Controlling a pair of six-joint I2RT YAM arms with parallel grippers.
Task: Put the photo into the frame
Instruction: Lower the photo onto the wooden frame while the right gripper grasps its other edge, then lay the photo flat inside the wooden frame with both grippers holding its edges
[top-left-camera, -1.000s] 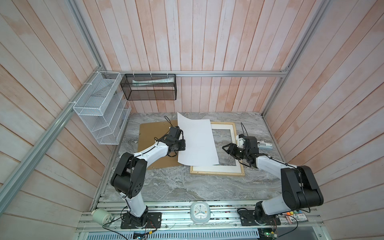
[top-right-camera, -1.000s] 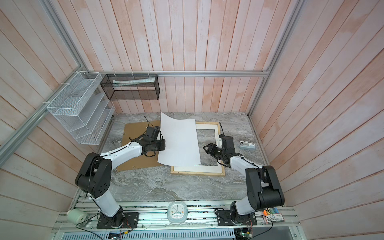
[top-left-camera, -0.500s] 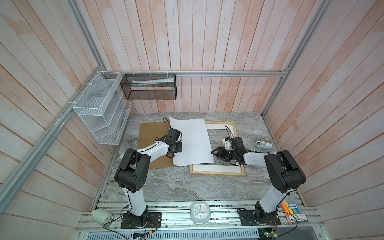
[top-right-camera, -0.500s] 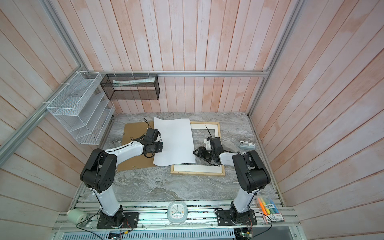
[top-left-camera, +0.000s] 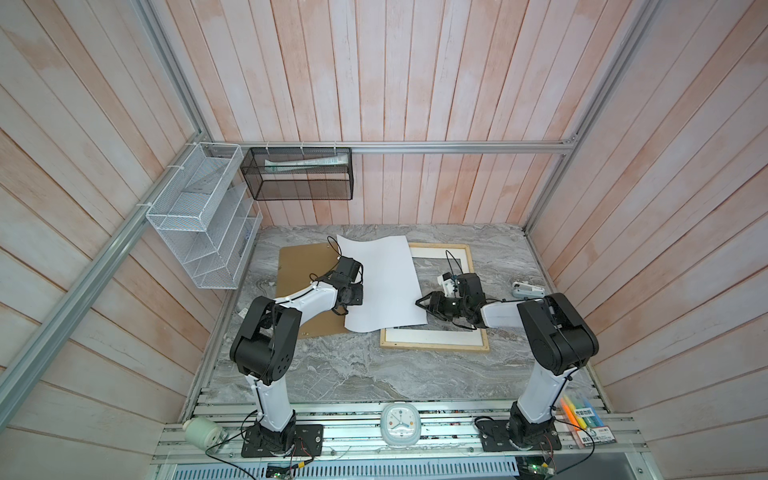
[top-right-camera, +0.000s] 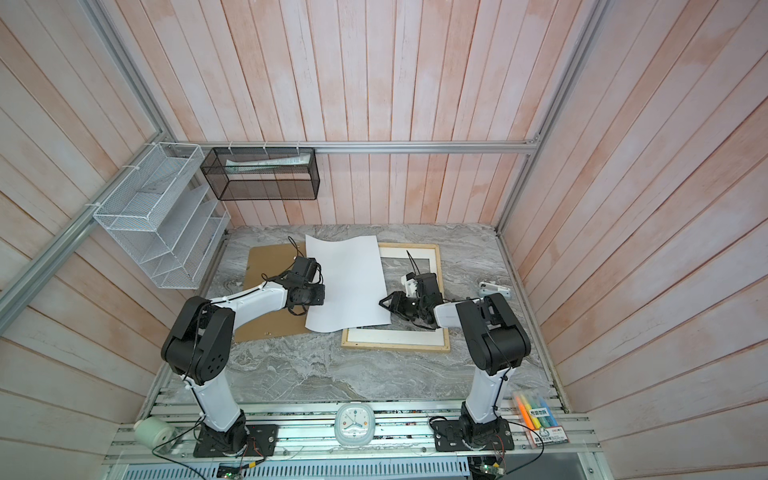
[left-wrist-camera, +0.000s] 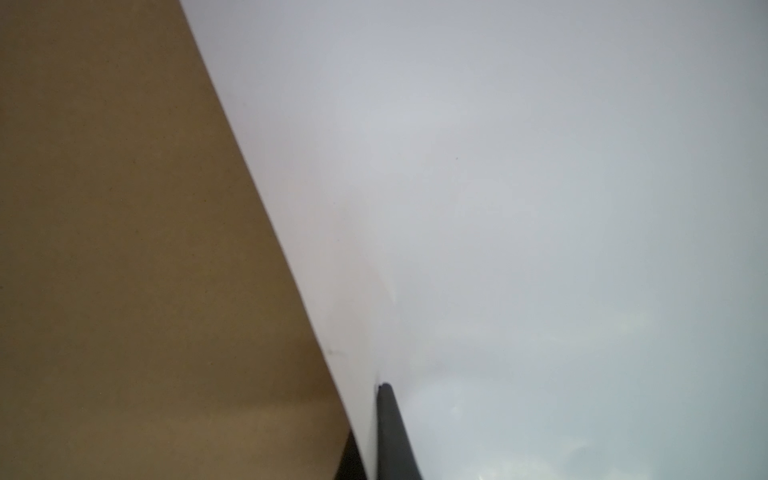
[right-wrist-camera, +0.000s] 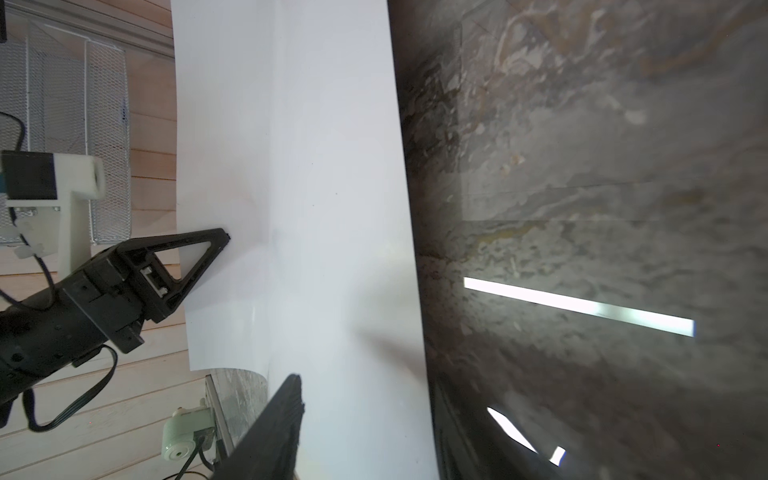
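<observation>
The photo (top-left-camera: 382, 282) (top-right-camera: 349, 282) shows only its plain white back; its printed side is hidden. It hangs curved, overlapping the left part of the pale wood frame (top-left-camera: 432, 347) (top-right-camera: 395, 347), which lies flat with a white mat (top-left-camera: 436, 334) in it. My left gripper (top-left-camera: 353, 299) (top-right-camera: 318, 295) (left-wrist-camera: 370, 436) is shut on the photo's (left-wrist-camera: 540, 208) left edge. My right gripper (top-left-camera: 419, 303) (top-right-camera: 382, 302) (right-wrist-camera: 365, 395) is at the photo's (right-wrist-camera: 311, 166) right edge, jaws apart with the sheet's edge between them.
A brown backing board (top-left-camera: 303, 266) (left-wrist-camera: 124, 249) lies left of the frame under the left arm. A small white device (top-left-camera: 528, 289) sits at the table's right. A black mesh basket (top-left-camera: 301, 174) and white wire rack (top-left-camera: 199, 220) hang on the walls.
The photo has come down a little and shifted left. My right gripper has moved left to the photo's right edge and its jaws have narrowed somewhat.
</observation>
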